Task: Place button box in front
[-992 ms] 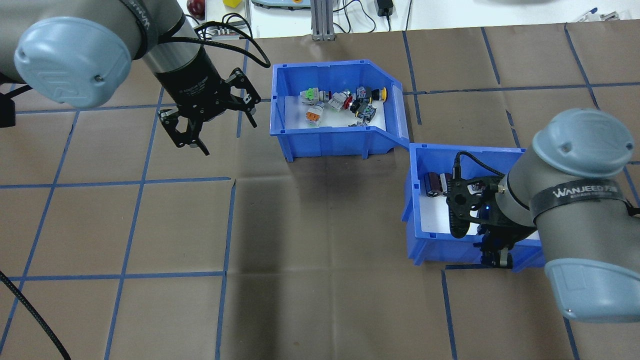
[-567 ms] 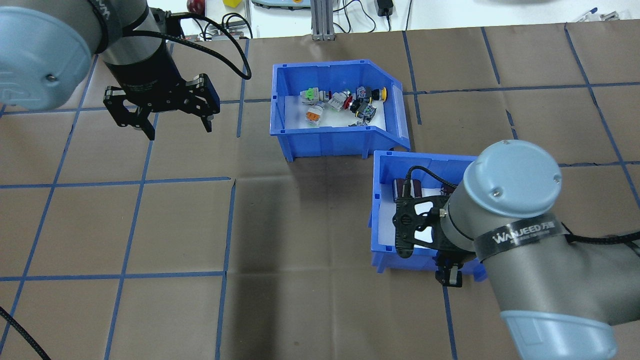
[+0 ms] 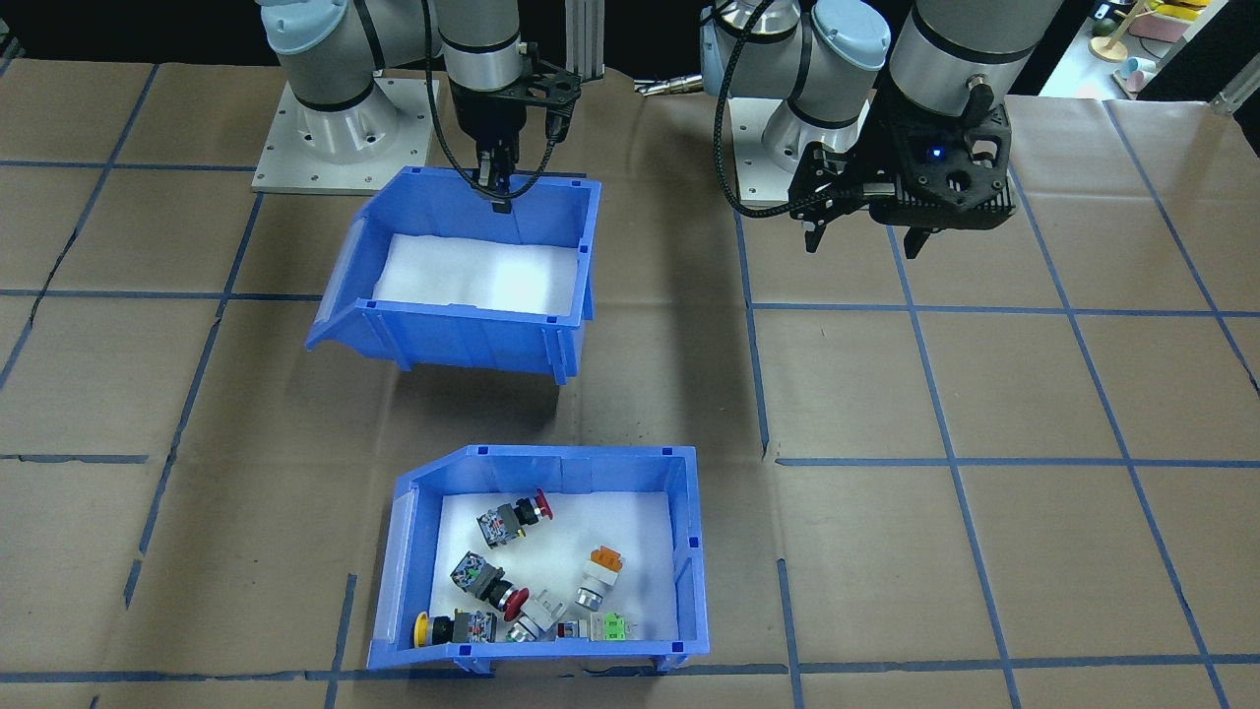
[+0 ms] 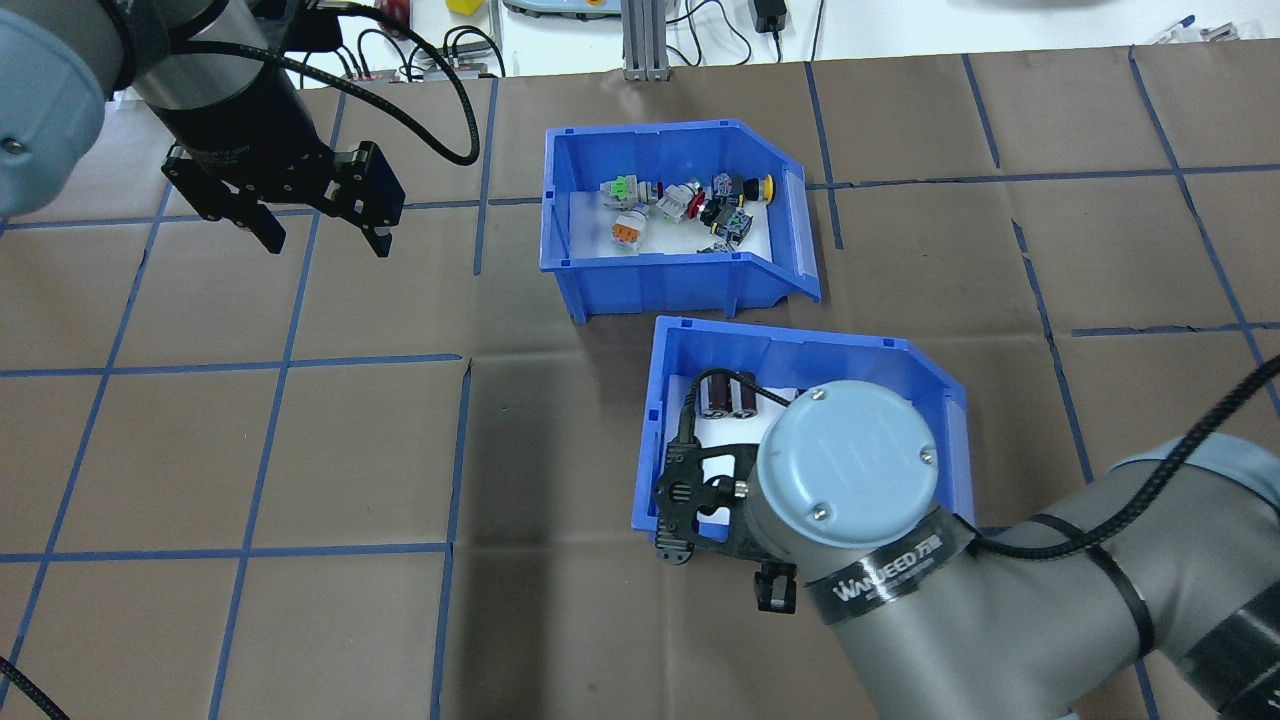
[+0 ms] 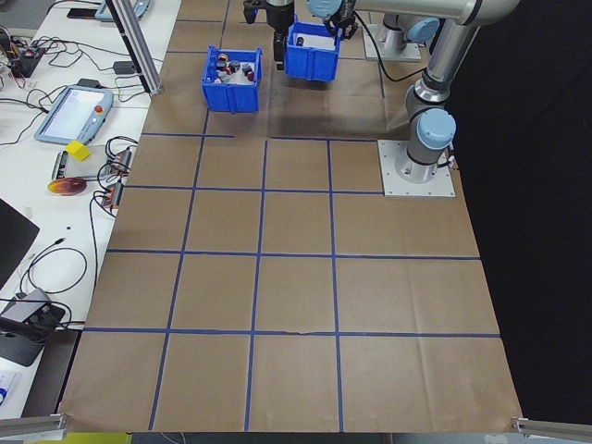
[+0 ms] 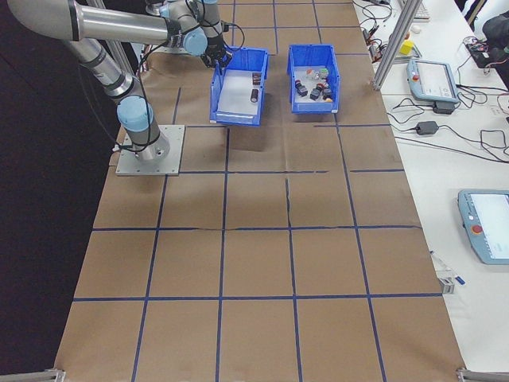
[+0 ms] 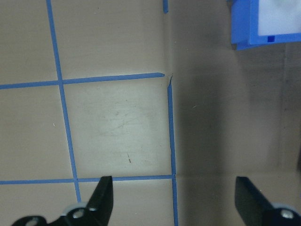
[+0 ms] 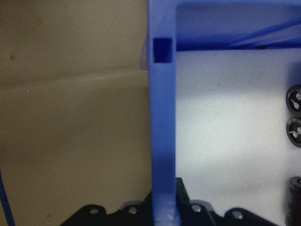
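Blue button box (image 4: 660, 265) near second bin (image 4: 800, 345), right gripper (image 3: 497, 192) clamping its rim

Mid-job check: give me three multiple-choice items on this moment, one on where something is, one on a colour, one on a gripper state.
1. Where does the button box sit relative to the other blue bin?
A. Farther from the robot's base
B. Nearer the robot's base
C. Stacked inside it

2. What colour is the liner in the button box?
A. Black
B. White
C. Yellow

3. What is the right gripper doing?
A. Hanging open over bare table
B. Shut on the button box
C. Shut on the wall of the other blue bin

Answers: 1 A, the front-facing view shows it at the far side from the base. 2 B, white shows beneath the switches. 3 C, the right wrist view shows the blue wall between the fingers, while the left gripper hangs open.
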Controlling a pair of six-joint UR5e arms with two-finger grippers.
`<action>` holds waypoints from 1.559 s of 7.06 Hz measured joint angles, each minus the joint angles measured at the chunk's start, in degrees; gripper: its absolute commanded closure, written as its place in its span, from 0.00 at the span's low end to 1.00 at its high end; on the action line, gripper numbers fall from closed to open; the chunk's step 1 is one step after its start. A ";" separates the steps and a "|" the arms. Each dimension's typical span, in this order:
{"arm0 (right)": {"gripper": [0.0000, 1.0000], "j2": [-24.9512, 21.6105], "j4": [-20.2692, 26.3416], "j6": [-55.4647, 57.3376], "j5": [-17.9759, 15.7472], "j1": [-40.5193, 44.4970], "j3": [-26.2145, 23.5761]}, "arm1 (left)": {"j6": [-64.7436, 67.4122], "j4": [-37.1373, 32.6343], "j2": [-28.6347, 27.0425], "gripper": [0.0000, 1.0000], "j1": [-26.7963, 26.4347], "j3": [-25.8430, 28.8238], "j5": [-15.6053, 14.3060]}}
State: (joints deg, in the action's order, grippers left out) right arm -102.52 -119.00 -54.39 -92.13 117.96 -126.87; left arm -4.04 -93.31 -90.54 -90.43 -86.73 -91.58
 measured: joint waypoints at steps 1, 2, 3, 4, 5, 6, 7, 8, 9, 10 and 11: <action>0.92 2.02 -2.26 1.89 -0.75 2.59 0.03 | -0.41 2.64 -0.41 0.01 0.10 -0.25 0.11; 0.92 3.51 -3.73 2.80 -1.23 4.17 0.07 | -0.85 7.89 -1.30 0.01 0.13 -0.94 -0.21; 0.92 4.48 -4.40 3.06 -1.35 4.90 0.06 | -1.16 12.57 -1.69 0.01 0.14 -2.08 -0.63; 0.91 5.38 -4.61 2.84 -1.35 5.43 0.03 | -1.25 14.85 -1.36 0.01 0.06 -3.47 -0.75; 0.91 6.15 -4.74 2.43 -1.37 5.96 0.03 | -1.14 15.78 -0.86 0.01 -0.05 -4.76 -0.57; 0.71 6.60 -4.88 1.36 -1.38 6.32 0.06 | -1.04 15.97 -0.35 0.01 -0.10 -5.90 -0.35; 0.10 6.77 -4.99 -0.66 -1.37 6.49 0.08 | -1.05 15.84 0.33 0.01 -0.13 -6.94 -0.29; 0.00 6.79 -5.06 -2.02 -1.28 6.50 0.12 | -1.17 15.76 0.93 0.01 -0.14 -7.81 -0.18; 0.00 6.67 -5.09 -2.49 -1.27 6.36 0.24 | -1.31 15.74 1.05 0.01 -0.13 -8.33 -0.16; 0.00 6.37 -5.10 -2.63 -1.42 6.01 0.63 | -1.37 15.81 0.70 0.01 -0.11 -8.53 -0.31; 0.00 5.77 -4.65 -2.66 -1.58 5.35 1.95 | -1.40 15.90 0.15 0.01 -0.10 -8.59 -0.46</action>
State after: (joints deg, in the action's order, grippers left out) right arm -96.75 -123.64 -57.04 -93.71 123.31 -124.92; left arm -5.44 -77.41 -90.39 -90.53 -95.32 -92.05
